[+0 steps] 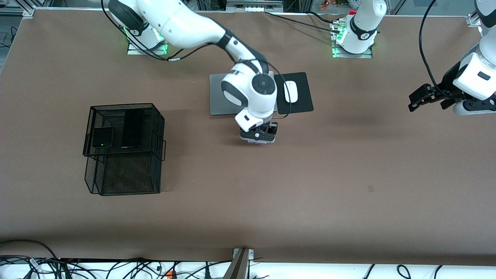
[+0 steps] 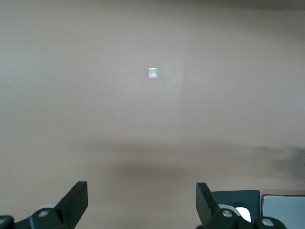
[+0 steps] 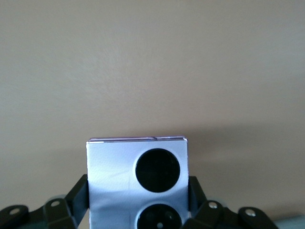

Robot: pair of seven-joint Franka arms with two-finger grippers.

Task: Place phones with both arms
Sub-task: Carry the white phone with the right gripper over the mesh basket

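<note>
My right gripper is raised over the table's middle, just nearer the front camera than the grey laptop. It is shut on the lilac-white flip phone. In the right wrist view that phone sits between the black fingers, its two black camera circles showing. It does not rest on the table. The black folded flip phone and the long black slab phone lie side by side on the upper tier of a black mesh basket. My left gripper hangs open and empty over the left arm's end of the table.
A white mouse lies on a black pad beside the laptop. The basket's lower tier juts toward the front camera. A small grey mark is on the brown tabletop, also in the left wrist view.
</note>
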